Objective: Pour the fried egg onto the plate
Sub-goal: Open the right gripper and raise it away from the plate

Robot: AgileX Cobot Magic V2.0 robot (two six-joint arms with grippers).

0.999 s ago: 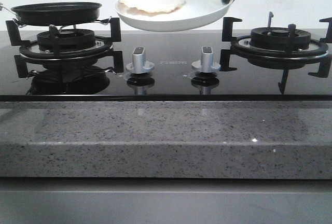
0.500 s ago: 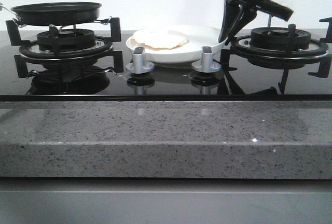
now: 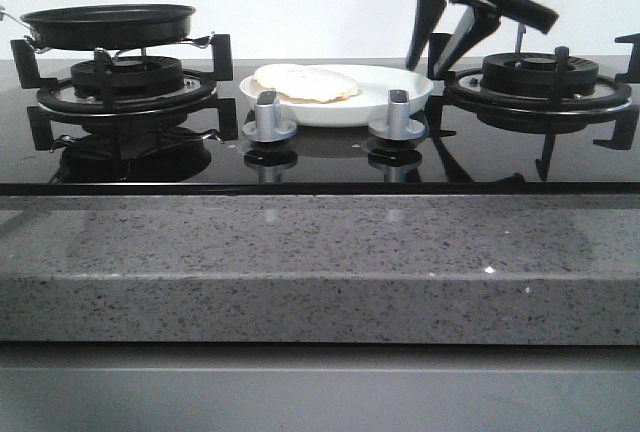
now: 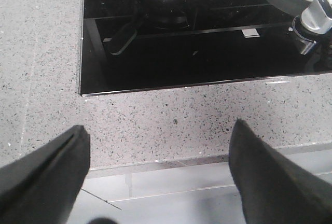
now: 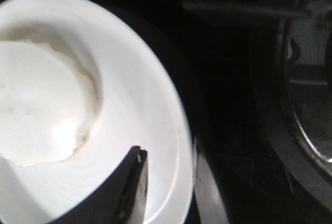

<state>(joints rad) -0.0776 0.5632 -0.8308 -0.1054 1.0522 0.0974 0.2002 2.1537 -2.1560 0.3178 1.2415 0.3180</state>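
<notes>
The fried egg [image 3: 306,82] lies on the plate [image 3: 400,92]; the right tool [image 3: 440,52], spread, hangs at its 3 o'clock rim; the left tool [image 4: 155,156] is spread.

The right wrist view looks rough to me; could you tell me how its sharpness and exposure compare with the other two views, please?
Right wrist view: soft and blurred, the plate and egg blown out white, the surroundings nearly black. Front view: sharp, with the glossy cooktop mirroring the knobs. Left wrist view: evenly lit, the counter crisp, the near gripper a dark blur.
</notes>
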